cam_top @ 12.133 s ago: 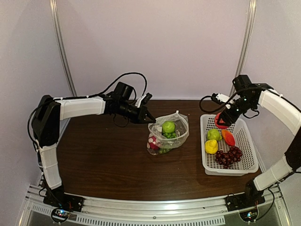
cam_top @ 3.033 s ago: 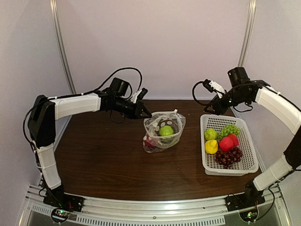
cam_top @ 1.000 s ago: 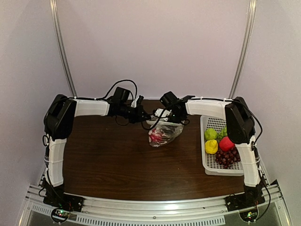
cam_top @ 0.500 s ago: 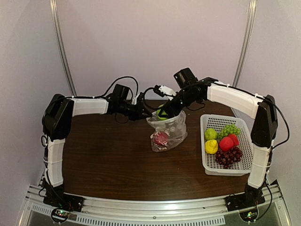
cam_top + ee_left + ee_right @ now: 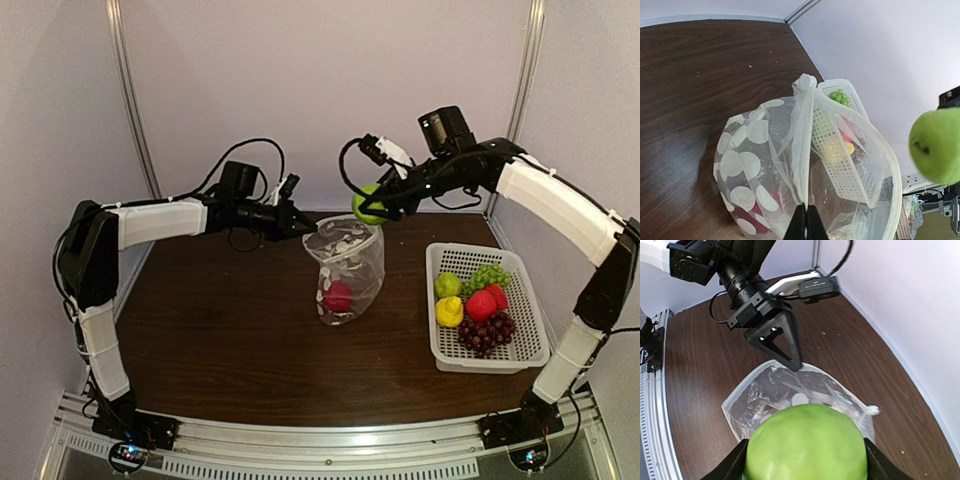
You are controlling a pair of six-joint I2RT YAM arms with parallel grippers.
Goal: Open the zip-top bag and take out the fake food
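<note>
Pinching the rim of the zip-top bag (image 5: 350, 265) in the clenched left claw (image 5: 312, 231), near the middle of the table's (image 5: 220, 340) far edge, to keep the mouth up and gaping. Gripping a green apple (image 5: 364, 203) in the right claw (image 5: 372, 207), above that mouth and clear of the plastic. Leaving one red fruit (image 5: 338, 296) at the bag's bottom, likely next out. Collecting the other fake food (image 5: 480, 305) in the white basket (image 5: 440, 358) by the right edge.
</note>
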